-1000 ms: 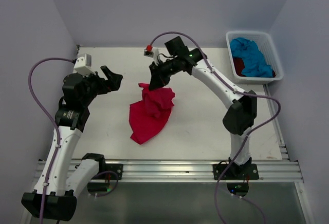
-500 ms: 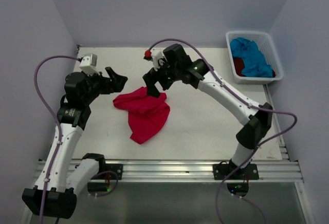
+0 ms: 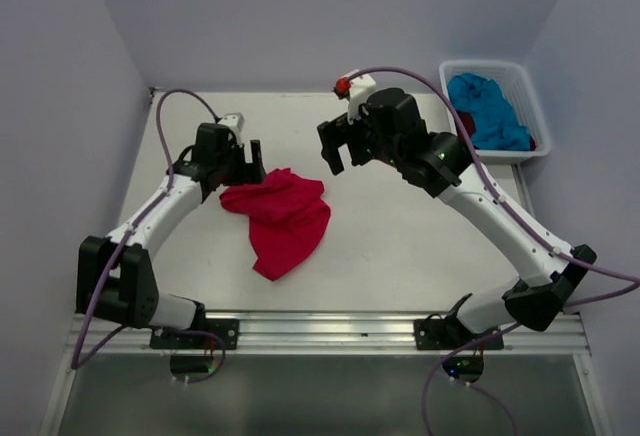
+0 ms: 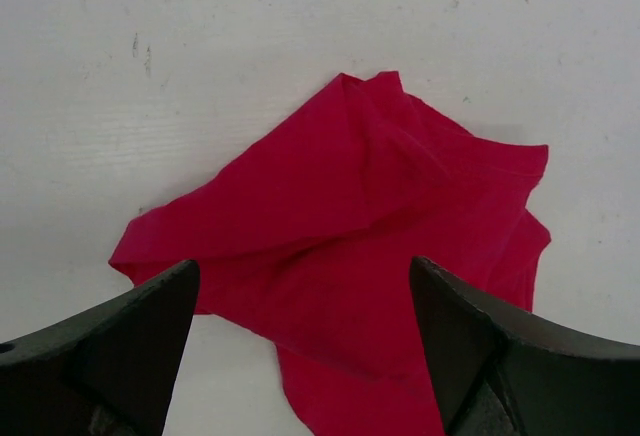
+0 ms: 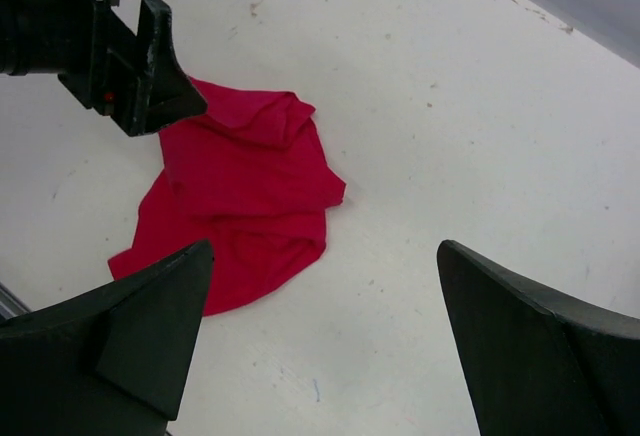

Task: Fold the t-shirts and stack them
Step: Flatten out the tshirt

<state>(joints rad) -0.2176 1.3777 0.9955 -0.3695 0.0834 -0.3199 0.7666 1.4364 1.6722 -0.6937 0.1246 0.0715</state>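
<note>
The crumpled red-pink cloth t-shirt (image 3: 285, 218) lies on the white desk (image 3: 400, 246) under the wide-open left gripper (image 3: 250, 164), the right gripper (image 3: 338, 151) open and empty nearby, so a pinch into these bunched folds may catch 2 layers and twist it.

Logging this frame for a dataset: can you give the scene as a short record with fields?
red-pink t-shirt: crumpled on the table, unfolded, not held
left gripper: open, over the shirt's far-left edge
right gripper: open, raised, clear of the shirt
basket: far-right corner, holding the turquoise t-shirt
stack: none yet
</note>
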